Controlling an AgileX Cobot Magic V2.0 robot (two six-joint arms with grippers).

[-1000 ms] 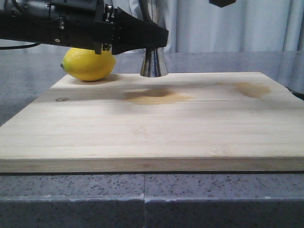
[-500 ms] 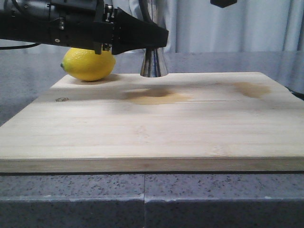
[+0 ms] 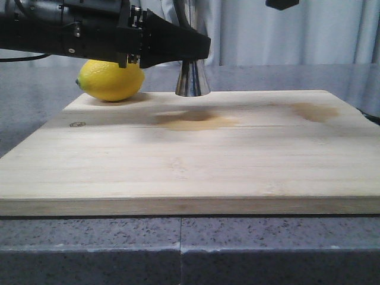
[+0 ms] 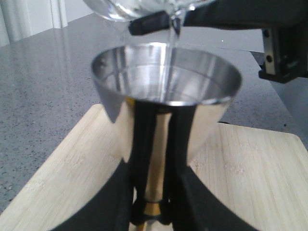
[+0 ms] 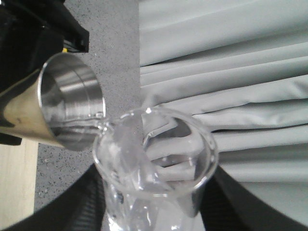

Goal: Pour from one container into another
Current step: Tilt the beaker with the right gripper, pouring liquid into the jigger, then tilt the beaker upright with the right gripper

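Water runs from a tilted glass (image 5: 154, 168) into a steel cup (image 4: 166, 96) held over the board (image 3: 196, 160).

The left fingers (image 4: 149, 159) are closed around the cup's narrow waist, holding it upright above the far edge of the board, just right of the lemon (image 3: 111, 80). The right fingers (image 5: 144, 202) are closed on the glass, tipped so its lip sits just above the cup's rim; a thin clear stream (image 4: 172, 36) falls into the cup, which already holds some liquid. The board lies on a grey speckled surface (image 3: 178, 249) and has two damp patches (image 3: 196, 120) near its far side.
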